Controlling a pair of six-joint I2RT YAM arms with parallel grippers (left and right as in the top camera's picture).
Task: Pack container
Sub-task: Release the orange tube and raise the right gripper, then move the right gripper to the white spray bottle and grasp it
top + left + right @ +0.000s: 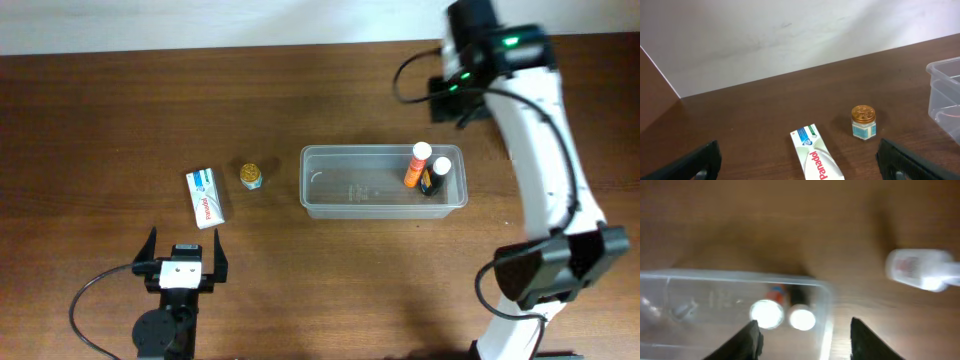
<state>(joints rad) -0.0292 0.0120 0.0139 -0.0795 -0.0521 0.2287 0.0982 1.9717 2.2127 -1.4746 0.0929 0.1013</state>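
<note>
Overhead, the clear, round-cornered plastic container (pixel 340 205) lay right of centre on the brown wood-grain counter (pixel 100 120), with two white-capped bottles (pixel 416 165) at its right end. A flat white box (pixel 204 198) and a gold-lidded jar (pixel 251 176) sat left of centre. Near the front edge the left gripper (pixel 184 255) gaped empty, as did the right gripper (pixel 805 340).

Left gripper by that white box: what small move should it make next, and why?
Probably ease the left gripper forward and down over the white box. Its jaws stand open and empty, the box lies just ahead of it on the table, outside the container, which already holds two bottles.
</note>
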